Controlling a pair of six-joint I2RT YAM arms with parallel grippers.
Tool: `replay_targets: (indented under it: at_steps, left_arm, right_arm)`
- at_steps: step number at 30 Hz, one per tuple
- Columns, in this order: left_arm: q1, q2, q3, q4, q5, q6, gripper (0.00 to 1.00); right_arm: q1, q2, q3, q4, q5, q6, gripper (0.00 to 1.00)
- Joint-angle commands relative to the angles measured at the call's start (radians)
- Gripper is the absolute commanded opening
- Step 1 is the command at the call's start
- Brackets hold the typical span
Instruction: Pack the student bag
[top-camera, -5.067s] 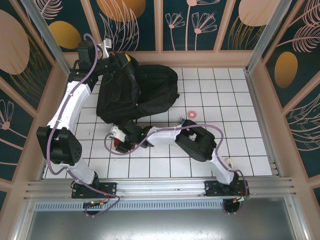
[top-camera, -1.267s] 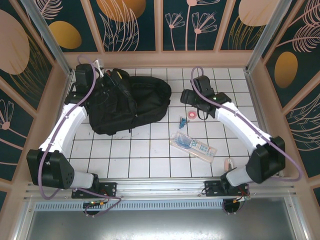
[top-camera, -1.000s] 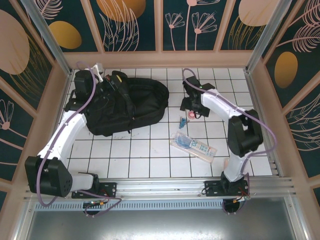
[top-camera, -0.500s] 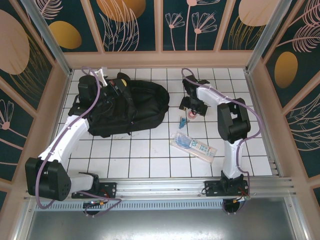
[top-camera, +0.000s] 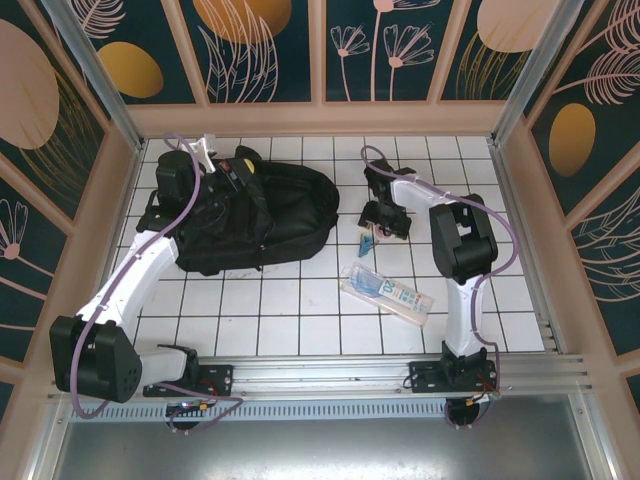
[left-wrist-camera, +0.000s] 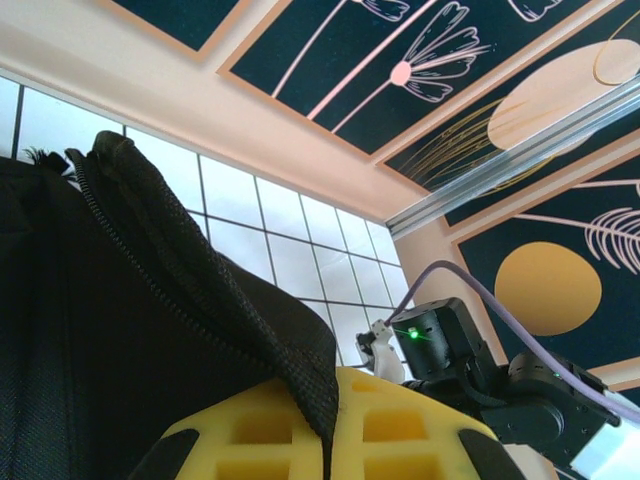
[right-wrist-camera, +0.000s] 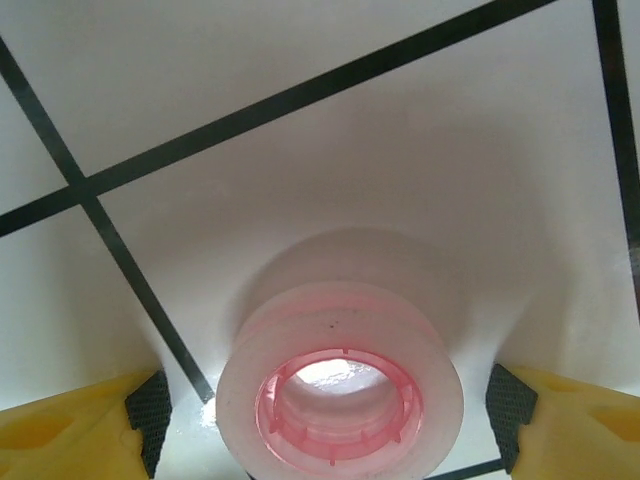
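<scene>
The student bag (top-camera: 255, 215) is laid flat on the white tiled table (top-camera: 300, 320) in the upper left of the top view, well apart from the loose items at centre. A flap of its black fabric is pinched by the closed left gripper (top-camera: 238, 168) and is seen draped over a yellow finger (left-wrist-camera: 390, 430) at the bottom of the left wrist view. This is probably done so that the mouth is held open for loading, though the opening itself cannot be made out. A flat clear packet (top-camera: 390, 290) lies below centre. A pink tape roll (right-wrist-camera: 340, 385) is straddled by the right gripper (top-camera: 384, 220), whose fingers (right-wrist-camera: 70, 435) are spread to either side without touching it, evidently placed for a pick.
</scene>
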Motion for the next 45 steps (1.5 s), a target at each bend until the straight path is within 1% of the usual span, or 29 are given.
replay_targets:
  at_steps: [1,9,16,21,24,27,31,34,37,38,40,41,43,45]
  left_arm:
    - [-0.005,-0.035,-0.007,0.065,0.023,0.000,0.00]
    - [-0.008,-0.030,-0.007,0.074,0.041,-0.005,0.01]
    - [-0.021,-0.025,-0.007,0.078,0.056,0.003,0.01]
    - [-0.036,-0.014,0.020,0.051,0.067,0.019,0.01]
    - [-0.052,0.003,0.049,0.033,0.089,0.021,0.01]
    - [-0.064,0.009,0.065,0.017,0.088,0.015,0.01]
    - [-0.073,0.012,0.084,-0.006,0.088,0.009,0.01]
    - [-0.077,0.016,0.101,-0.017,0.101,-0.005,0.01]
    - [-0.086,0.021,0.120,-0.038,0.107,-0.012,0.01]
    - [-0.089,0.023,0.128,-0.046,0.111,-0.013,0.00]
    - [-0.095,0.029,0.142,-0.061,0.125,-0.019,0.00]
    - [-0.097,0.031,0.149,-0.068,0.132,-0.019,0.00]
    - [-0.101,0.033,0.165,-0.085,0.142,-0.018,0.00]
    - [-0.100,0.034,0.185,-0.106,0.146,-0.015,0.01]
  right_arm:
    - [-0.007,0.032,-0.029,0.022,-0.007,0.005,0.82]
    - [-0.007,0.021,-0.040,0.033,0.018,0.006,0.67]
    - [-0.001,-0.023,-0.041,0.037,0.035,0.000,0.58]
    - [-0.004,-0.101,-0.061,0.023,0.063,-0.001,0.57]
    - [-0.004,-0.176,-0.077,0.013,0.102,-0.003,0.56]
    - [-0.004,-0.269,-0.084,0.007,0.129,-0.009,0.55]
    - [0.000,-0.433,-0.107,0.058,0.087,-0.035,0.53]
    - [0.020,-0.540,-0.131,0.136,0.005,-0.069,0.51]
    - [0.063,-0.602,-0.143,0.216,-0.080,-0.087,0.50]
    - [0.088,-0.608,-0.139,0.239,-0.110,-0.092,0.50]
    - [0.139,-0.593,-0.121,0.260,-0.119,-0.086,0.50]
    - [0.156,-0.573,-0.104,0.263,-0.126,-0.087,0.50]
    - [0.223,-0.529,-0.073,0.278,-0.148,-0.084,0.49]
    - [0.265,-0.480,-0.055,0.313,-0.194,-0.069,0.49]
